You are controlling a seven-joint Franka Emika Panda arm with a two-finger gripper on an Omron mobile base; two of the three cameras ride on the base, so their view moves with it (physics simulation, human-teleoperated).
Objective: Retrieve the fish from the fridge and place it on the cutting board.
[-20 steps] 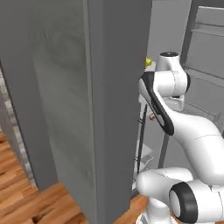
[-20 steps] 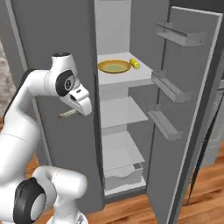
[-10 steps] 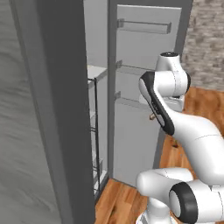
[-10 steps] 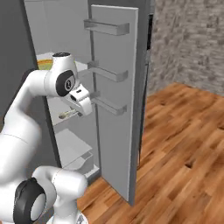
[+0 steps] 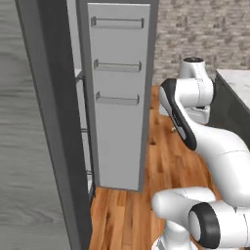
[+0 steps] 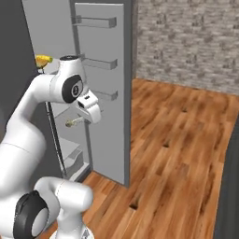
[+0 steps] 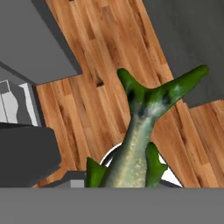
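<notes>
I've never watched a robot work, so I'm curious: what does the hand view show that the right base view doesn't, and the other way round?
Hand view alone: the fish close up, with its green forked tail and fins, hanging over the wooden floor.

Right base view alone: the white arm, the fridge with its open door and rail racks, a yellow thing on an inner shelf, and the brick wall.

Both: the fish, the wooden floor and the dark grey fridge, with the gripper shut on the fish.
</notes>
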